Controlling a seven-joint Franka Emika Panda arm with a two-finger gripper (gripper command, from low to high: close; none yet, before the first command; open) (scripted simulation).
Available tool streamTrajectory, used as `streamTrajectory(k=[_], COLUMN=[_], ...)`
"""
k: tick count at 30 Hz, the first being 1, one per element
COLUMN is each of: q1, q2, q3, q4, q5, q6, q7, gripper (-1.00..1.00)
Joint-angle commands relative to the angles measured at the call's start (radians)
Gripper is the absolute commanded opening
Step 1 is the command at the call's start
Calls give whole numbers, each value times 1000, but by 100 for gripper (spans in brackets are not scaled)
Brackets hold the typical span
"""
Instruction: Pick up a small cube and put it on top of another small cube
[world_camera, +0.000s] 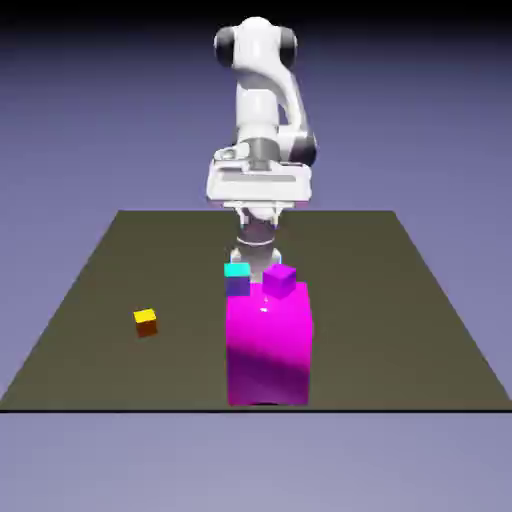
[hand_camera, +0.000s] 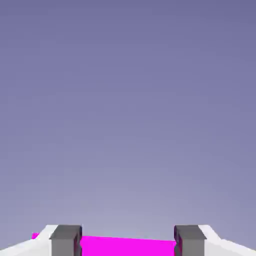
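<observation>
The small bright blue cube is not in view in either frame. In the exterior view my gripper (world_camera: 257, 256) hangs high above the big magenta block (world_camera: 268, 345), its fingertips clear of the cubes in front. In the hand view, the gripper (hand_camera: 127, 241) has its two grey fingertips (hand_camera: 65, 240) standing apart. Only a strip of the magenta block (hand_camera: 127, 247) shows between them, under plain backdrop. Nothing is held.
A cyan-topped cube with dull violet-blue sides (world_camera: 237, 279) sits at the magenta block's far left corner. A small purple cube (world_camera: 279, 279) rests at the block's top far edge. A yellow-orange cube (world_camera: 146, 321) lies on the table (world_camera: 100, 300) toward the exterior view's left.
</observation>
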Motion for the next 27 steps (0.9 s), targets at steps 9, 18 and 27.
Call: streamTrajectory(k=[9,18,27], q1=[181,347,483], q2=[61,132,225], q3=[-326,-652,-942], q4=[65,120,107], q5=[-114,-276,-530], q6=[-177,-329,-393], q7=[-84,-178,-317], gripper=[0,0,0])
